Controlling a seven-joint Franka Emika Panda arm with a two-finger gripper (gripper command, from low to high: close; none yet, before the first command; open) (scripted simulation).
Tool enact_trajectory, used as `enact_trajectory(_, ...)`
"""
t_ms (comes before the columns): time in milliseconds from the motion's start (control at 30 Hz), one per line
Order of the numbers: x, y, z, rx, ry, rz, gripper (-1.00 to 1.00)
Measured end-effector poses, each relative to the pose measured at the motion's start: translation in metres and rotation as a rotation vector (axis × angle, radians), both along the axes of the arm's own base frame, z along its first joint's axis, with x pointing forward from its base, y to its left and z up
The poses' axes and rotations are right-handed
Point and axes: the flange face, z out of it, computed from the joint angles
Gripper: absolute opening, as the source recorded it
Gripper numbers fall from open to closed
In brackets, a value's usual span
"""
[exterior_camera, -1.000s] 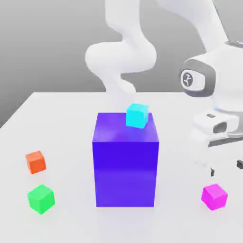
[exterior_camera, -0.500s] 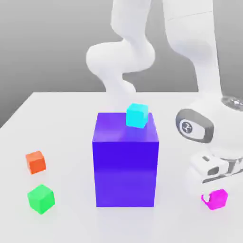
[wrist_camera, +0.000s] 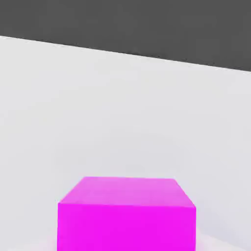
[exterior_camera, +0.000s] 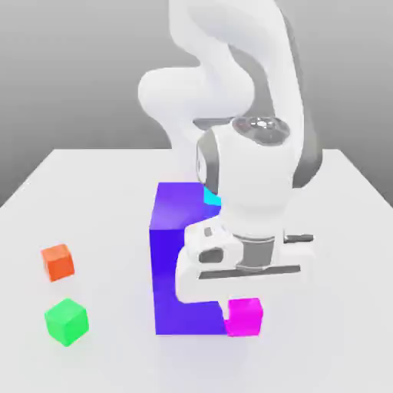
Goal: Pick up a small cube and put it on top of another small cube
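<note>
Small magenta cube (exterior_camera: 246,318) in the grasp of the hand (exterior_camera: 239,310), which is closed on it; location, at the lower corner of the blue-violet block (exterior_camera: 173,269) on the exterior view's right, overlapping its outline. Whether cube and block touch cannot be told. The cube's flat faces and crisp edges suggest a stiff, probably light body; its gloss may make it somewhat slippery, though hardly fragile. The best hold is across two opposite upright faces, at mid-height, leaving the underside free for stacking. The surface (exterior_camera: 104,196) beneath the block is white, smooth and faintly reflective, and would offer a released cube little to catch on. The green cube (exterior_camera: 67,321) and the orange cube (exterior_camera: 58,262) lie toward the exterior view's left of the block; the cyan cube (exterior_camera: 212,197), partly hidden, is on its top. Behind the block, beyond the surface, rises a plain grey backdrop (exterior_camera: 69,77).
</note>
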Motion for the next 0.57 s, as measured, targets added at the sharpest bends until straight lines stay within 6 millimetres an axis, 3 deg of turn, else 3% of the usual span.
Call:
enact_trajectory(133, -0.022, -0.122, 0.011, 0.006, 0.001, -0.154, -1.0)
enact_trajectory(267, -0.066, -0.215, 0.021, 0.019, -0.003, -0.27, -1.0)
enact_trajectory(300, -0.071, -0.224, 0.017, 0.021, -0.004, -0.279, -1.0)
enact_trajectory(433, -0.069, -0.221, -0.024, 0.023, -0.005, -0.258, -1.0)
enact_trajectory(467, -0.07, -0.221, -0.035, 0.022, -0.004, -0.258, 1.0)
enact_trajectory(567, -0.07, -0.221, -0.035, 0.022, -0.004, -0.258, 1.0)
